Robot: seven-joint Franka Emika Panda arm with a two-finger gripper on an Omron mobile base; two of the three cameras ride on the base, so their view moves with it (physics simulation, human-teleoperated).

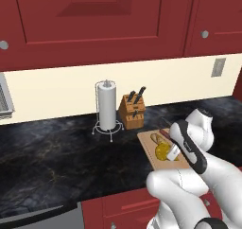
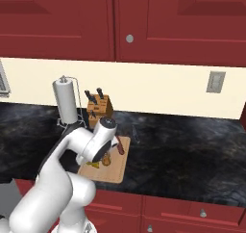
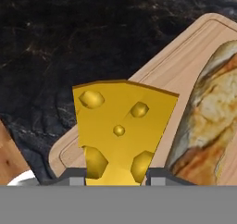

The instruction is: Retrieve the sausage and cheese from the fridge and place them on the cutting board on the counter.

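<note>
Gripper (image 3: 116, 177) clamped on cheese (image 3: 121, 128), held over board (image 3: 176, 70) beside bread (image 3: 214, 121). Placing step judged in hand; lowering, then release called for.

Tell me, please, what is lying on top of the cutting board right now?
On the cutting board are a bread loaf and the cheese, which the gripper holds. A dark red sausage lies at its far edge. The arm covers part of the board.

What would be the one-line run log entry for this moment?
hand: shut on cheese | cheese: over board, beside bread | sausage: on board | counter: board by knife block
</note>
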